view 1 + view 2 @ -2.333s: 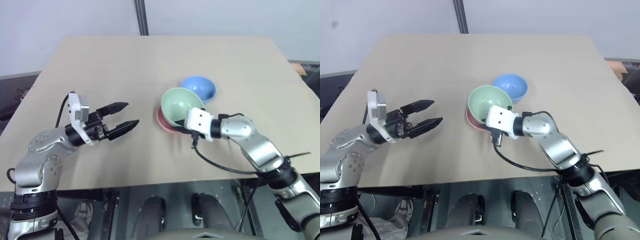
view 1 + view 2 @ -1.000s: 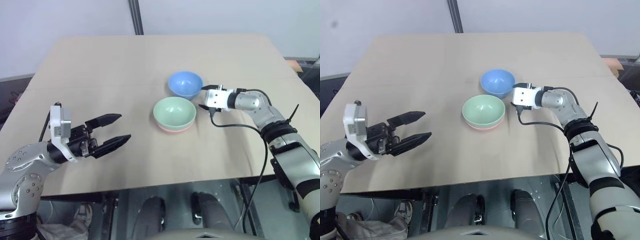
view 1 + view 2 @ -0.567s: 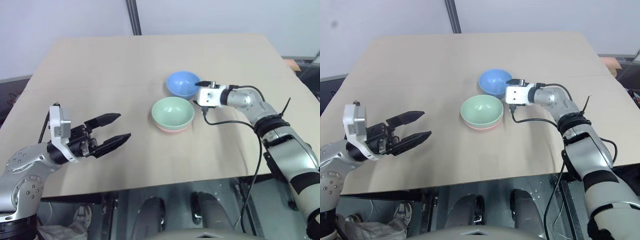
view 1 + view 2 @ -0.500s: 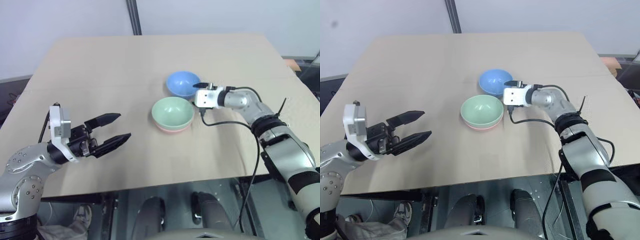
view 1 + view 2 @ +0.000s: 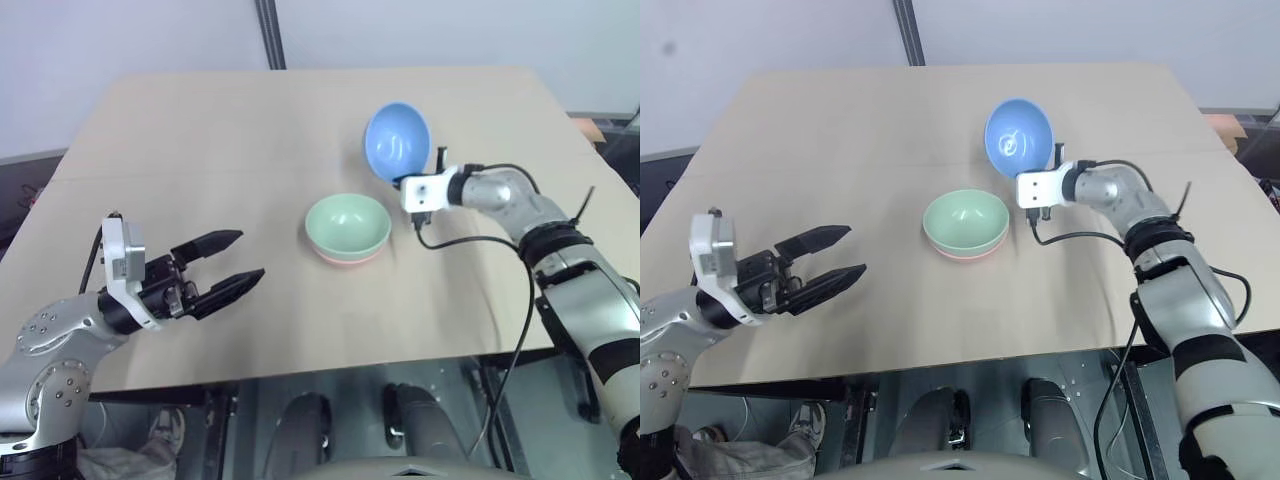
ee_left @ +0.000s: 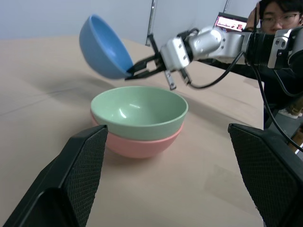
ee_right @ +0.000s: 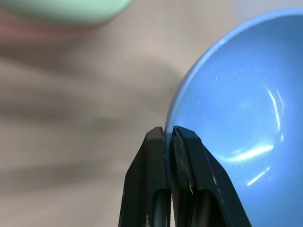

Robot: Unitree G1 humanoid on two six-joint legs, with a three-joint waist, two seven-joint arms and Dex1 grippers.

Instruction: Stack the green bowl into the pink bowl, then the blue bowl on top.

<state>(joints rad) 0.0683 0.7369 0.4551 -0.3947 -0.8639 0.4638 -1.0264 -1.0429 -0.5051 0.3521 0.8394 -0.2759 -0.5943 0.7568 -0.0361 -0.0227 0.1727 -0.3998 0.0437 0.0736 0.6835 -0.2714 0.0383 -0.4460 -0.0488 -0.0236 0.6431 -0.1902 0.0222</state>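
Observation:
The blue bowl (image 5: 397, 140) hangs tilted above the table, its hollow facing me. My right gripper (image 7: 169, 132) is shut on its lower rim, one finger inside and one outside. The green bowl (image 5: 347, 222) sits nested in the pink bowl (image 6: 139, 144) at the table's middle, a little nearer and to the left of the raised bowl. Only the pink bowl's rim and lower wall show beneath the green one. My left gripper (image 5: 250, 254) hovers open over the table's left side, pointing at the stack, with nothing between its fingers.
The tan table (image 5: 200, 130) stretches wide around the stack. A black pole (image 5: 268, 35) stands behind its far edge. A person (image 6: 279, 19) sits beyond the table's right side. The right arm's black cable (image 5: 470, 245) loops over the table.
My right gripper closed on the blue bowl's rim and lifted it off the table, tipping it up. The left arm and the green-in-pink stack stayed put.

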